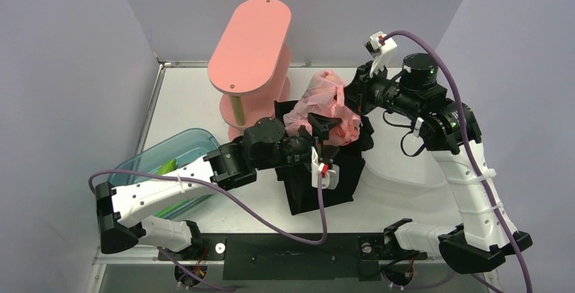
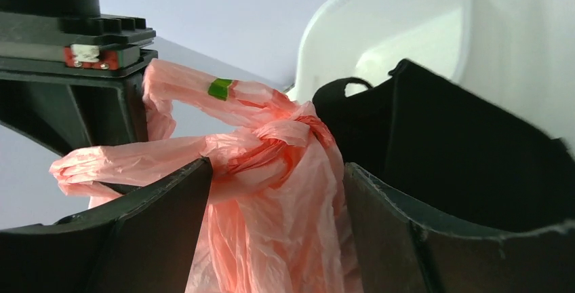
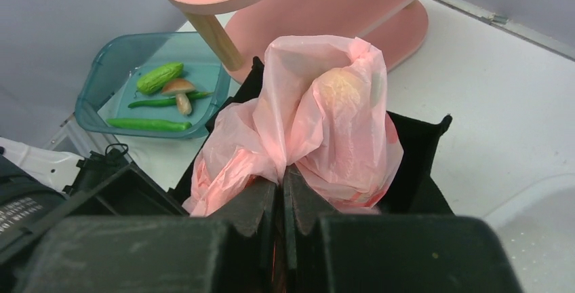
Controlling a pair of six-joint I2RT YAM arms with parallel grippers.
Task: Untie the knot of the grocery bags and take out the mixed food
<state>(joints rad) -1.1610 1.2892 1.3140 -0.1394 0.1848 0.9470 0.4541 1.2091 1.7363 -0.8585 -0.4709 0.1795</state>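
The pink bag [image 3: 325, 116] stands upright in the black tote [image 3: 420, 147], knot [image 2: 285, 137] topmost.

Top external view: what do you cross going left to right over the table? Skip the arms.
teal bin → pink stand → pink bag → white tray

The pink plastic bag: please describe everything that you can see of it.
Thin, translucent, crumpled pink plastic bag, bulging, standing in the black tote. Its handles are tied in a knot; one carries a small green sticker. The right gripper pinches a fold; the open left gripper straddles the knot.
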